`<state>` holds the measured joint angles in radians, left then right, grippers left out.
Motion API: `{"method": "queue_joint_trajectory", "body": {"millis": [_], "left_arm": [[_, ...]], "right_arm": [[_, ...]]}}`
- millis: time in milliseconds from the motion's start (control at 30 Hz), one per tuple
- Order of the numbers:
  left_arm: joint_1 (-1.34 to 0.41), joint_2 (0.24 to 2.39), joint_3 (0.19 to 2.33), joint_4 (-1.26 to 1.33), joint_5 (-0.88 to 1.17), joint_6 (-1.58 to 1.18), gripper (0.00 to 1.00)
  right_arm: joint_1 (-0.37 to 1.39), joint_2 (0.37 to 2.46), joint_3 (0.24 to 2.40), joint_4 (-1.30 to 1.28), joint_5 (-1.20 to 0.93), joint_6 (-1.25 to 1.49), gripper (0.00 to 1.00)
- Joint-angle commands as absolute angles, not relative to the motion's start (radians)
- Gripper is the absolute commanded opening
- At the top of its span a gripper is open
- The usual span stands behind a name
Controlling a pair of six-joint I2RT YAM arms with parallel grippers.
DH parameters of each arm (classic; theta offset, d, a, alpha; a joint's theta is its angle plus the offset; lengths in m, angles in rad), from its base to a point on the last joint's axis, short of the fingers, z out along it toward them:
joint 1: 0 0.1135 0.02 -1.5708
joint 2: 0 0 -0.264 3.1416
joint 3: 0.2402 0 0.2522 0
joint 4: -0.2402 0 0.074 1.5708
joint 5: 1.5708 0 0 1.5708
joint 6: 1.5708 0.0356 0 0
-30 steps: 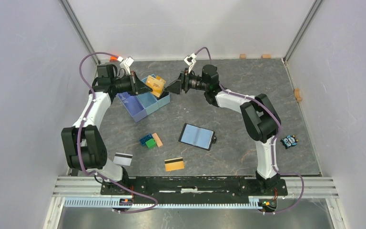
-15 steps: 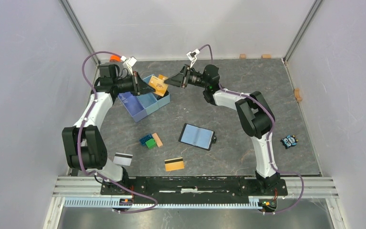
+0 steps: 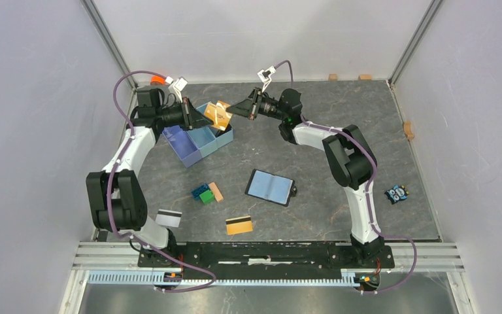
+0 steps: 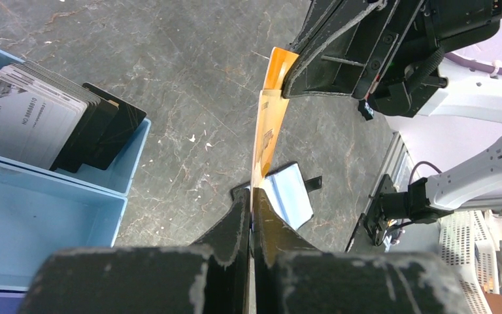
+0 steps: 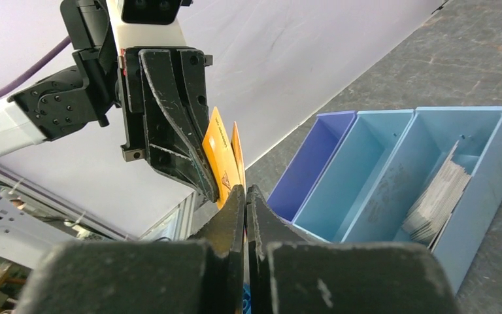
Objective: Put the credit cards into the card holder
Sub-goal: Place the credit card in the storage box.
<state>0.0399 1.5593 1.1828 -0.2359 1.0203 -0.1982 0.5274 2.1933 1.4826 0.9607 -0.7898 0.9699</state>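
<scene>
Top external | left pincer (image 3: 208,120) clamped on gold card (image 3: 220,115), right pincer (image 3: 231,112) closed on its other edge | card holder (image 3: 271,186) open on grey stone-look table (image 3: 314,209), well nearer the bases than both pincers | white walls (image 3: 255,39) around.

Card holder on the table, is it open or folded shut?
Open. The card holder lies spread flat on the table, its light blue lining facing up.
</scene>
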Motion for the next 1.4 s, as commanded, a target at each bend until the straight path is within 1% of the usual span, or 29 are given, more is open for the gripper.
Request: {"method": "queue_joint_trajectory", "body": {"millis": [0,367,433,467,500,567,633,900,1133,1233,1367], "left_arm": [[0.048,1.6,1.191,-0.199,1.005,-0.225,0.02],[0.159,1.729,1.256,-0.186,0.994,-0.187,0.03],[0.192,1.74,1.258,-0.187,0.99,-0.183,0.08],[0.207,1.745,1.258,-0.188,0.985,-0.183,0.14],[0.223,1.746,1.258,-0.192,0.978,-0.176,0.19],[0.246,1.75,1.255,-0.2,0.968,-0.162,0.23],[0.26,1.763,1.261,-0.214,0.96,-0.151,0.33],[0.267,1.762,1.271,-0.234,0.893,-0.142,0.56],[0.242,1.723,1.244,-0.18,0.875,-0.17,0.61],[0.22,1.703,1.226,-0.15,0.871,-0.172,0.65],[0.214,1.689,1.217,-0.14,0.878,-0.161,0.69]], "right_arm": [[0.538,2.225,1.555,0.927,-0.69,0.856,0.0],[0.574,2.373,1.713,0.9,-0.571,0.7,0.0],[0.58,2.388,1.722,0.916,-0.543,0.689,0.0],[0.581,2.398,1.725,0.931,-0.535,0.687,0.0],[0.582,2.404,1.729,0.94,-0.529,0.691,0.0],[0.583,2.417,1.741,0.945,-0.522,0.688,0.0],[0.583,2.428,1.756,0.934,-0.518,0.676,0.0],[0.592,2.42,1.753,0.863,-0.476,0.6,0.0],[0.645,2.353,1.737,0.628,-0.368,0.364,0.0],[0.644,2.308,1.66,0.666,-0.394,0.382,0.0],[0.644,2.254,1.623,0.682,-0.47,0.381,0.0]]}}
